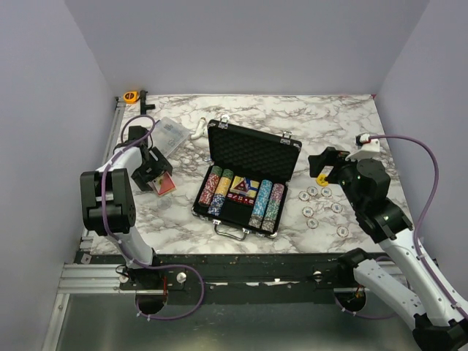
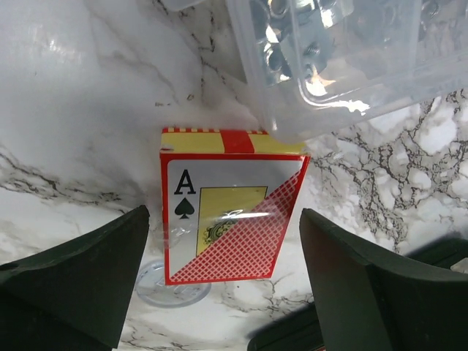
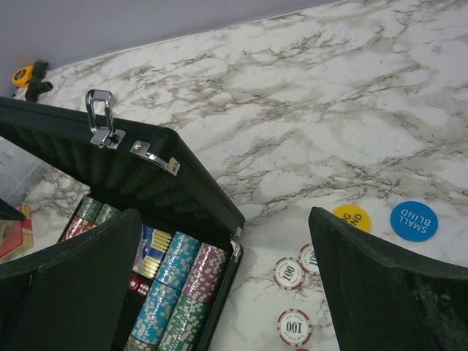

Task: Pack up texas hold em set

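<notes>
The counter (image 1: 329, 131) lay bare behind the open briefcase (image 1: 252, 153), and walls closed three sides. Room was tighter on the left. There the red card deck (image 2: 232, 219) lay flat, its far right corner under the edge of the clear plastic box (image 2: 344, 66). The left claw (image 2: 223, 219) stood open astride the deck, with a gap at each finger. The briefcase held rows of poker chips (image 1: 265, 206) on either side of a middle well. The right claw (image 3: 225, 216) hung wide open to the right of the case. Only its wrist view gave us the yellow disc (image 3: 352, 217) and blue disc (image 3: 414, 220) plainly, beside loose chips (image 3: 289, 273). Only the left wrist view showed the deck's ace face.
</notes>
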Action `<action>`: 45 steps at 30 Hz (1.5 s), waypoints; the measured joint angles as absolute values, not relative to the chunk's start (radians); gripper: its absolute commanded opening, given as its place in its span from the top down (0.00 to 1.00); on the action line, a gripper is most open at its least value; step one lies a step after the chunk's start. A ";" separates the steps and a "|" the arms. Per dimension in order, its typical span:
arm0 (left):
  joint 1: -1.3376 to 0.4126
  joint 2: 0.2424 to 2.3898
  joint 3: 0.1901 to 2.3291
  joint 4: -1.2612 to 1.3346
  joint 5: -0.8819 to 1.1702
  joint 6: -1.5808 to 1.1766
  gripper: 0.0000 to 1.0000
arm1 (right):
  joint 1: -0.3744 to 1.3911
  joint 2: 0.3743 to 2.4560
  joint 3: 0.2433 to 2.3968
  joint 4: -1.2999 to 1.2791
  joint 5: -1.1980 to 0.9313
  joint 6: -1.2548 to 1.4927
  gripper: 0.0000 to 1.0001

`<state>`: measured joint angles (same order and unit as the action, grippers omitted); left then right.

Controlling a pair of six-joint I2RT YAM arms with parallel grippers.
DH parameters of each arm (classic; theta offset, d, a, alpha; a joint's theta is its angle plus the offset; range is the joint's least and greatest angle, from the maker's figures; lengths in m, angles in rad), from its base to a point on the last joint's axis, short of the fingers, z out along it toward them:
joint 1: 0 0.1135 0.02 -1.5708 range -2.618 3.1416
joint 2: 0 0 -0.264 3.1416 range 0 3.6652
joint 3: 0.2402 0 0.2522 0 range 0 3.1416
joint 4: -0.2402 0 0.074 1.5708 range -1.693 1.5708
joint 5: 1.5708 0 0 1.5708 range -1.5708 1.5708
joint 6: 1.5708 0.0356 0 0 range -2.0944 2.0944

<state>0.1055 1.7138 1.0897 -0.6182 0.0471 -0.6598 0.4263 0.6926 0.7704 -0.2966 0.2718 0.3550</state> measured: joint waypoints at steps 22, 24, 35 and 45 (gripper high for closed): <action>0.064 1.834 1.258 -0.791 -0.028 -0.673 0.32 | 0.426 0.707 0.767 -0.286 0.272 0.358 0.00; 0.056 1.834 1.262 -0.801 -0.042 -0.673 0.34 | 0.426 0.709 0.767 -0.286 0.273 0.358 0.00; 0.050 1.860 1.299 -0.843 -0.056 -0.656 0.32 | 0.426 0.707 0.767 -0.286 0.273 0.358 0.00; 0.030 1.887 1.338 -0.882 -0.074 -0.632 0.38 | 0.426 0.693 0.767 -0.286 0.277 0.359 0.00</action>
